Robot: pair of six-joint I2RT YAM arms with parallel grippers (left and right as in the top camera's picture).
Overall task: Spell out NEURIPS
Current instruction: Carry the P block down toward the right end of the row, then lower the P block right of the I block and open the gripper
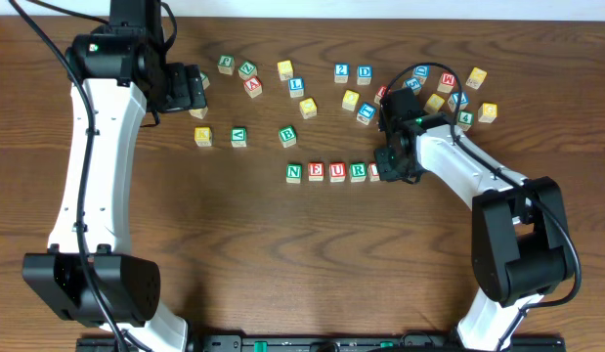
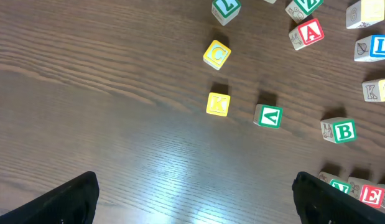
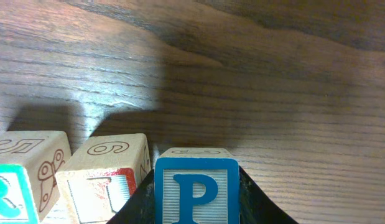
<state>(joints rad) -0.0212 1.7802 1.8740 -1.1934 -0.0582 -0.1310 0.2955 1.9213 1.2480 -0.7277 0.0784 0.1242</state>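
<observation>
NEURIPS is partly laid out as a row of small wooden alphabet cubes near the middle of the dark brown wooden table (image 1: 234, 244). From the overhead view, four cubes can be read, touching or nearly so: the green N cube (image 1: 293, 172), the red E cube (image 1: 316, 172), the red U cube (image 1: 337, 172) and the green R cube (image 1: 358, 172). A fifth, the red-lettered cube (image 3: 102, 180), stands just beside the R. Its letter is cut off in the right wrist view, and it is mostly hidden from above.

A sixth, the blue P cube (image 3: 196, 186), stands upright right next to that fifth cube. The right gripper (image 1: 392, 164) has its two black fingers (image 3: 254, 199) at the cube's left and right sides, and the jaws are opening to let go of it. Whether the P rests on the table cannot be told.

The left gripper (image 2: 195, 202) hangs over bare wood well away from the row, its two jaws wide apart and holding nothing.

Three spare cubes form a loose line above and left of the row: a yellow K cube (image 2: 218, 104), a green V cube (image 2: 268, 116) and a green B cube (image 2: 339, 130). About twenty cubes in all lie outside the row, these three among them. The rest are in two scattered groups along the far side of the table, among them a red A cube (image 2: 309, 32).
</observation>
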